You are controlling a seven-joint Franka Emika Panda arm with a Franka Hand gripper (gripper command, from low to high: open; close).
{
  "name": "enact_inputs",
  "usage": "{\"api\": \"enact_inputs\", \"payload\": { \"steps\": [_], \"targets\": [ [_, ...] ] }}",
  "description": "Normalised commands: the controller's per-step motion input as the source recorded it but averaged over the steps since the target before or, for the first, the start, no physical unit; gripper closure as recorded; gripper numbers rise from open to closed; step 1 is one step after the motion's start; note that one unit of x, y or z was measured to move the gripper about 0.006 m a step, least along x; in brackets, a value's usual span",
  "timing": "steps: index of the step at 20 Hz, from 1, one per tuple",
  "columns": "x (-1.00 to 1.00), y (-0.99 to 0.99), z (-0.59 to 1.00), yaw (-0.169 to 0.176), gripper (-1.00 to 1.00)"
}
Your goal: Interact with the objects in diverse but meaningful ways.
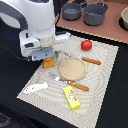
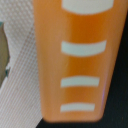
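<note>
Orange loaf fills your wrist cam, claw parked right over it

Orange-brown is pretty much all you get up close: the bread loaf (image 2: pixel 82 60) takes up most of the wrist view, with pale curved slash marks across its top, a bit of woven placemat (image 2: pixel 22 85) beside it. In the exterior view the white arm's head hides part of the fingers, but the claw (image 1: pixel 48 58) is spread, not pinching the loaf. It sits directly above the loaf (image 1: pixel 48 63), which pokes out just under it on the mat.

Working outward on the exterior view: nearest the camera is the yellow packet (image 1: pixel 71 96) with its red label, and the white fish (image 1: pixel 35 88) toward the exterior view's left. Mid-mat you've got a round tan plate (image 1: pixel 73 68), with one wooden-handled utensil (image 1: pixel 75 84) on its near side and another (image 1: pixel 91 61) just beyond it. The red tomato (image 1: pixel 86 45) sits further back on the mat. Past that, two grey pots (image 1: pixel 95 13) rest on a brown board, all on the dark desk (image 1: pixel 107 100).
</note>
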Motion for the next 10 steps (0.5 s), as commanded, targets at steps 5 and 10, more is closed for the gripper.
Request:
{"api": "enact_inputs", "payload": {
  "steps": [5,10],
  "targets": [
    [-0.19,0.04,-0.24,-0.01,1.0],
    [0.11,0.13,0.27,0.0,1.0]
  ]
}}
